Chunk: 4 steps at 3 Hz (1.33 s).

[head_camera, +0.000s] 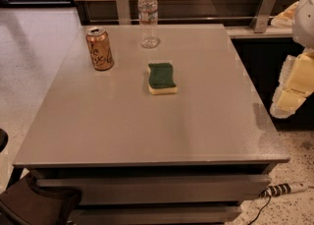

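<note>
Camera view has the gripper hanging past the right edge of the table, out over the floor and well above the tabletop. Can't tell whether it's spread or clamped. It just reads as a pale yellowish lump at the edge of the frame, and it's clear of everything on the table. — tinkerer42

Yep, same read here, no call on the jaws. Closest thing to the gripper is the sponge, green side up on a yellow base, lying flat near the middle of the table. It's well off to the gripper's left as the camera sees it and a bit farther back. Even farther left of the gripper, an orange-brown can stands upright. A clear water bottle with a white cap stands upright near the far edge, further back than the sponge. All three sit apart from each other. Below the gripper and nearer the camera, a white power strip lies on the floor by the table's corner. — rustybolt
</note>
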Each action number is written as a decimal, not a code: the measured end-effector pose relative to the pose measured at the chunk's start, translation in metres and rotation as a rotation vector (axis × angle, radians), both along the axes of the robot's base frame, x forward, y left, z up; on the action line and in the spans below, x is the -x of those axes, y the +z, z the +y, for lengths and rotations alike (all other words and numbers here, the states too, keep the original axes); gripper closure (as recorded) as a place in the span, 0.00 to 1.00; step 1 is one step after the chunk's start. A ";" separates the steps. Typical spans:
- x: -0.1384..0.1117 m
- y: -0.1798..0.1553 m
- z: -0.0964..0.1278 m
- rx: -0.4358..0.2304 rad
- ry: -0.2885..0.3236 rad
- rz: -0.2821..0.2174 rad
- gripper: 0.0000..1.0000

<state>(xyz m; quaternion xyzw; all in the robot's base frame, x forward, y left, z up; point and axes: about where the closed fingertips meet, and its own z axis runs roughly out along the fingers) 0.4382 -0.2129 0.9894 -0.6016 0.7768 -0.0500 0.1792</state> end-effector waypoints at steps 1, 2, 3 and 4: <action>0.000 0.000 0.000 0.000 0.000 0.000 0.00; -0.043 0.008 -0.018 -0.025 -0.082 -0.093 0.00; -0.102 0.011 -0.031 -0.137 -0.190 -0.262 0.00; -0.137 0.000 -0.020 -0.320 -0.203 -0.341 0.00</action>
